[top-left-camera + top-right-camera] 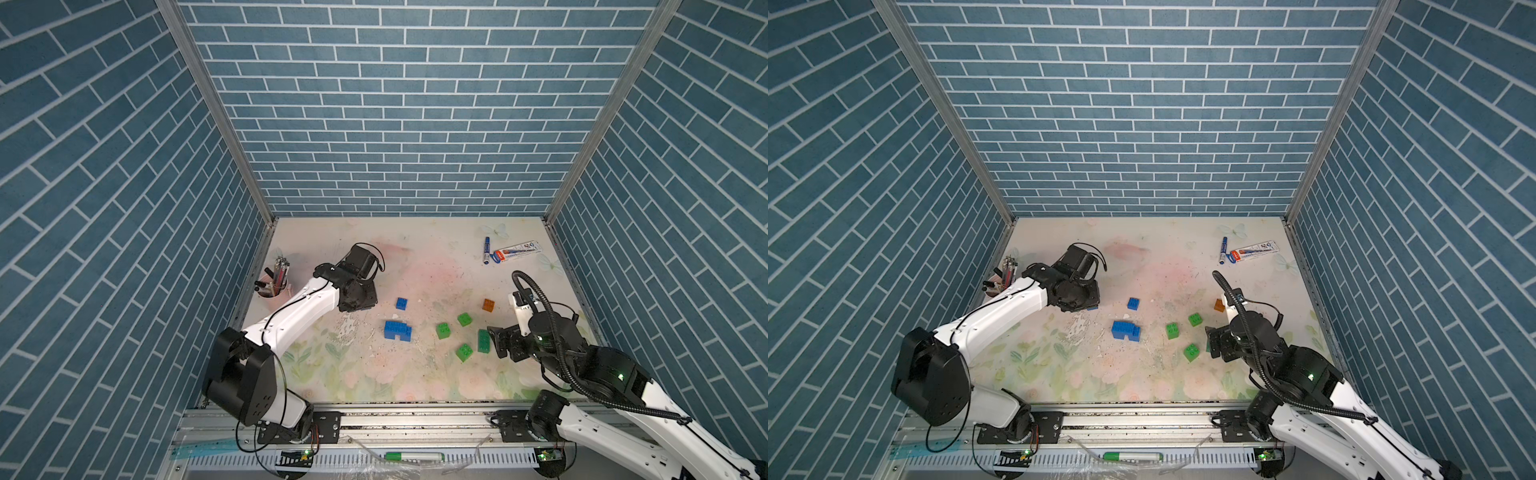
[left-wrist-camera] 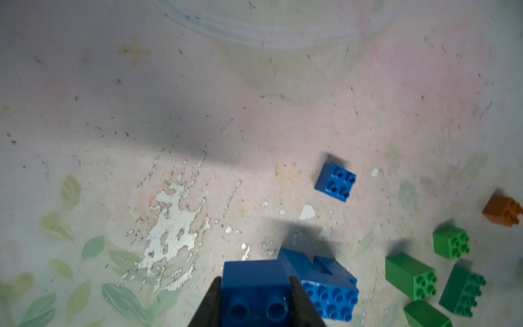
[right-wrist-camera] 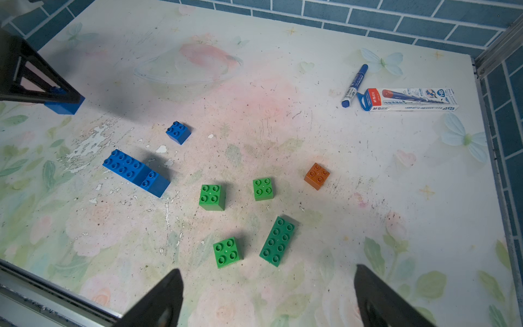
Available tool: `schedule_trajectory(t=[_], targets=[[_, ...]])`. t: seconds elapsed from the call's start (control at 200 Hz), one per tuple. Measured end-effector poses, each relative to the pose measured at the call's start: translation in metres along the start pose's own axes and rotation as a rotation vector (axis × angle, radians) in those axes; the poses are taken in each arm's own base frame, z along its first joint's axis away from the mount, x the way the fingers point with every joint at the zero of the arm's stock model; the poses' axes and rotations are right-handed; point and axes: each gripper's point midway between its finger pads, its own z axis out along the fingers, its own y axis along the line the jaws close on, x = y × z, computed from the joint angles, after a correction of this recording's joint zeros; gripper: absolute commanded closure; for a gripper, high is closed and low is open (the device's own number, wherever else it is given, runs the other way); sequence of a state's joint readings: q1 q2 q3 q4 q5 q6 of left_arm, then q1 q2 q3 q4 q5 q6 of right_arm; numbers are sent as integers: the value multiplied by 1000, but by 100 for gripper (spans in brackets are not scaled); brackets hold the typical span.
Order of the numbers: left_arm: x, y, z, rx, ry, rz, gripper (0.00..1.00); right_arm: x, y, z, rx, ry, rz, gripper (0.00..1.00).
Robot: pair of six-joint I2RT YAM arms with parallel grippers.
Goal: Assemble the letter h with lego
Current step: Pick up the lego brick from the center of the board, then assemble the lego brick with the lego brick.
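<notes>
The left fingers (image 2: 209,304) are clenched on a square blue brick (image 2: 254,288), pressing its two opposite sides, well above the worktop (image 1: 415,257). The brick does not touch the surface. Near it lies the blue built piece (image 1: 397,330), made of joined blue bricks, and a little beyond that a loose blue brick (image 1: 401,303) stands alone, studs up.

The right fingers (image 3: 161,300) are spread wide with nothing between them, hovering high, well clear of the long green brick (image 3: 277,240). Three square green bricks (image 3: 212,197) sit scattered around it, each apart from the others, and the orange brick (image 3: 317,175) stands further back. In the far right corner a blue marker (image 3: 355,85) lies just beside a pencil box (image 3: 410,99).
</notes>
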State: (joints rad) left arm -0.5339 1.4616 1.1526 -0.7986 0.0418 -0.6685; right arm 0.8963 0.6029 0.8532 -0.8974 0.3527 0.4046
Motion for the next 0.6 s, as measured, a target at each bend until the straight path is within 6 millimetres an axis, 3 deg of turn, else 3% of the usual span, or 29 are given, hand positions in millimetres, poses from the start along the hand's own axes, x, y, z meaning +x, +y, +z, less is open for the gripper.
schedule_trajectory(t=[0.29,0.595], targets=[[49,-39,-9,34,112,193,100,3,1,5,9,23,-9,7],[70,-45,12,-2,187,272,100,4,1,8,14,35,-13,7]])
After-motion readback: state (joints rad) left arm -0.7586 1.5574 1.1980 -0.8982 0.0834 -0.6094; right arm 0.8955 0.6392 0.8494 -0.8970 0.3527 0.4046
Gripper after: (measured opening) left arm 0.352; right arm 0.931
